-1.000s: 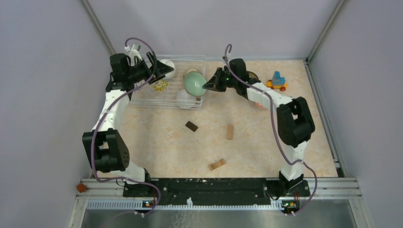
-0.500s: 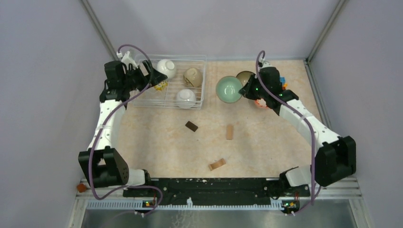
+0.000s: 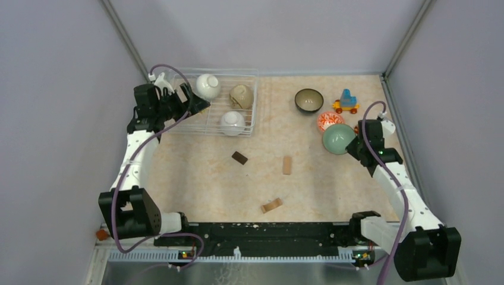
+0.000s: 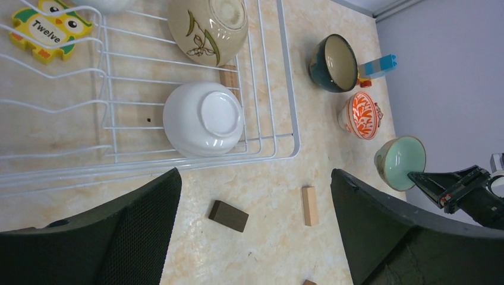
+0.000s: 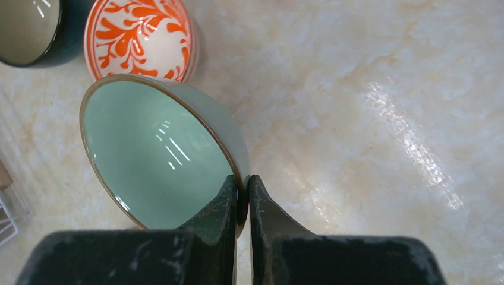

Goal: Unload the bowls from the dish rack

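The wire dish rack [image 3: 256, 101] stands at the back left and holds a white bowl [image 3: 207, 85], a tan bowl [image 3: 241, 95] and an upturned white bowl [image 3: 232, 122]. My left gripper [image 3: 199, 101] hovers open over the rack's left part with nothing between its fingers. In the left wrist view the upturned white bowl [image 4: 203, 119] lies just beyond them. At the right, my right gripper [image 5: 242, 184] is shut on the rim of a tilted pale-green bowl [image 5: 154, 154], low over the table. Beside it are the orange-red bowl [image 3: 330, 121] and the dark bowl [image 3: 309, 100].
A colourful toy vehicle [image 3: 346, 102] sits behind the orange-red bowl. Wooden blocks lie mid-table: a dark one [image 3: 239, 157], a light one [image 3: 287, 164] and one nearer the front [image 3: 271, 205]. A yellow owl piece [image 4: 44, 29] lies in the rack. Walls enclose the table on three sides.
The right arm has carried the pale-green bowl from the rack across to the right, down beside the orange-red bowl. The left gripper has shifted slightly over the rack and stays open.
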`<state>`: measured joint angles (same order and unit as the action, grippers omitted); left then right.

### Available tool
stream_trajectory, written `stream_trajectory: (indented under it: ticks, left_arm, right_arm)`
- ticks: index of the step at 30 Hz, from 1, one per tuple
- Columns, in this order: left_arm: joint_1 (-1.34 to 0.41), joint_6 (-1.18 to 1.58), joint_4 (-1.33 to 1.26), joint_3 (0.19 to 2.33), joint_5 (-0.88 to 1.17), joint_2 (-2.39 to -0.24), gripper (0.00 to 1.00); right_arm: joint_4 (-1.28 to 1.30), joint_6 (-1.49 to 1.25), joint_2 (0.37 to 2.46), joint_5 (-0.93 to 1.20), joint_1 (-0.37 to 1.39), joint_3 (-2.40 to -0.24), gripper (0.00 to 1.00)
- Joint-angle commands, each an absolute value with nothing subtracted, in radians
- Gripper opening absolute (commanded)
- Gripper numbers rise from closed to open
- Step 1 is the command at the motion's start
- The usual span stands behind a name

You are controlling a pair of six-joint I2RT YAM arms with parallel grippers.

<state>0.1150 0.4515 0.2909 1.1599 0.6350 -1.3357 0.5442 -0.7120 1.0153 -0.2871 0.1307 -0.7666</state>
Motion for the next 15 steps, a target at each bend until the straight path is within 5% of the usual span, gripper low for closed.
stream_trajectory:
  ticks: [1,15]
  left_arm:
    - [0.114,0.495,0.201,1.112,0.673,-1.277,0.99]
    - [0.104,0.499,0.178,1.040,0.687,-1.268,0.99]
  right_arm:
    - [0.518,-0.783,0.927,-0.322,0.077,-0.750,0.00]
    - [0.327,-0.920,1.055,-0.007,-0.245,-0.645,0.00]
